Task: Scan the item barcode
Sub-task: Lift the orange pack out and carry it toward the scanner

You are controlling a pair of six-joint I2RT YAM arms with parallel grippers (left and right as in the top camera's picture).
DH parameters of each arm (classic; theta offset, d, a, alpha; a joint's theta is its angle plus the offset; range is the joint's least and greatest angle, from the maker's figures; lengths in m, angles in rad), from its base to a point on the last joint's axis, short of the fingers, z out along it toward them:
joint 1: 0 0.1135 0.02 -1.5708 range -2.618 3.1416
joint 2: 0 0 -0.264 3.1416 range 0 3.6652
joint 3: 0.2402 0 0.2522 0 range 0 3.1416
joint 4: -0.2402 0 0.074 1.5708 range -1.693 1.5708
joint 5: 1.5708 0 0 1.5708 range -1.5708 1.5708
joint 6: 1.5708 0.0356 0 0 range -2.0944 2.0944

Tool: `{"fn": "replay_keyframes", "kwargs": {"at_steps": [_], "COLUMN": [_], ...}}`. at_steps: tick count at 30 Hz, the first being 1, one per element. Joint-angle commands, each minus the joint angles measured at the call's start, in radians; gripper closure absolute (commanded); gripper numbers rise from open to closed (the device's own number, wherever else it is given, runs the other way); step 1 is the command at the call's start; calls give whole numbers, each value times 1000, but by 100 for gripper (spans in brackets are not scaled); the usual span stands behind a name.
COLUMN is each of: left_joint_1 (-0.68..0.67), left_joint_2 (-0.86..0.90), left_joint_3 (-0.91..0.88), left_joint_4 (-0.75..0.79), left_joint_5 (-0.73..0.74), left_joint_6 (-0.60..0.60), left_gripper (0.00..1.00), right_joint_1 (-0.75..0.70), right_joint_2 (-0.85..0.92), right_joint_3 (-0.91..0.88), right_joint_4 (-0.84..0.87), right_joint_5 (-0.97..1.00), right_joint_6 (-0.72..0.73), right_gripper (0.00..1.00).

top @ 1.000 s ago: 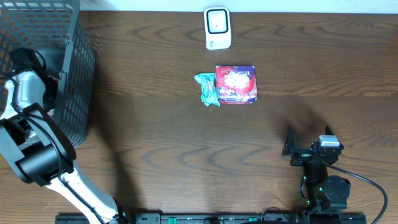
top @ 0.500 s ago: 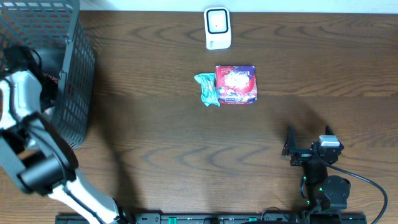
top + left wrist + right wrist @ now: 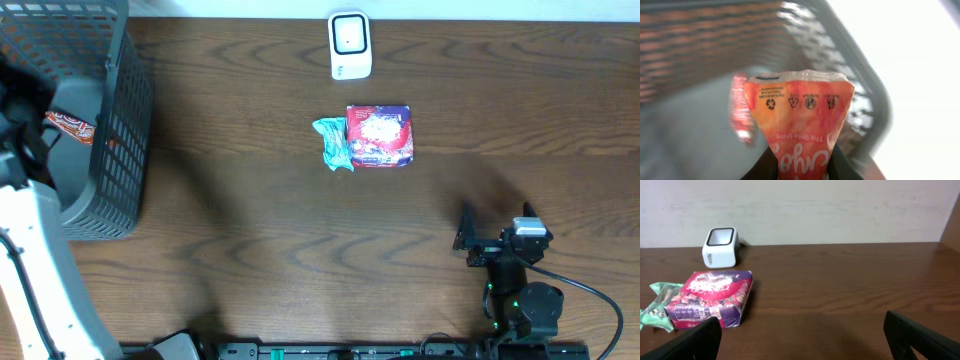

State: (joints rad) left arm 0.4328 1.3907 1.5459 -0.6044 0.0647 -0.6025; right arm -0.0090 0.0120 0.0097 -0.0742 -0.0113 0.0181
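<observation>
The left arm is swinging away from where it was a second ago, toward 11 o'clock of the table. It is now bringing an orange packet into plain sight over the inside of the basket. Everything else is lying where it was.

The left gripper is clamping the packet's lower part, with its dark fingers pressing in from both sides. In the left wrist view the packet is standing upright with its crimped end at 12 o'clock and small recycling marks showing under it, while the basket wall behind is blurring.

The basket is sitting at 10 o'clock of the table. The scanner is standing at 12 o'clock. A red box is lying near the centre, with a teal wrapper touching it at its 9 o'clock.

The right gripper is resting at 5 o'clock, its fingers standing wide apart and gripping nothing.
</observation>
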Motion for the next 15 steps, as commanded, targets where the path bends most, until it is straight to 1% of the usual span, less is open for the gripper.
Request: {"fn": "replay_keyframes", "kwargs": {"at_steps": [1, 5, 10, 15], "left_joint_1": [-81, -227, -418, -561], "left_joint_2": [-23, -23, 12, 95], "left_joint_3": [5, 5, 5, 5], "left_joint_4": [40, 76, 98, 98], "left_joint_5": [150, 164, 163, 159], "left_joint_6": [31, 145, 321, 413], "left_gripper": [93, 93, 93, 93], "right_joint_1": [3, 3, 3, 3], "right_joint_2": [-2, -2, -2, -1], "right_joint_3": [-5, -5, -4, -4], "right_joint_4": [0, 0, 0, 0], "right_joint_5": [2, 2, 2, 2], "right_joint_6": [14, 14, 14, 14], "right_gripper": [1, 1, 1, 1]}}
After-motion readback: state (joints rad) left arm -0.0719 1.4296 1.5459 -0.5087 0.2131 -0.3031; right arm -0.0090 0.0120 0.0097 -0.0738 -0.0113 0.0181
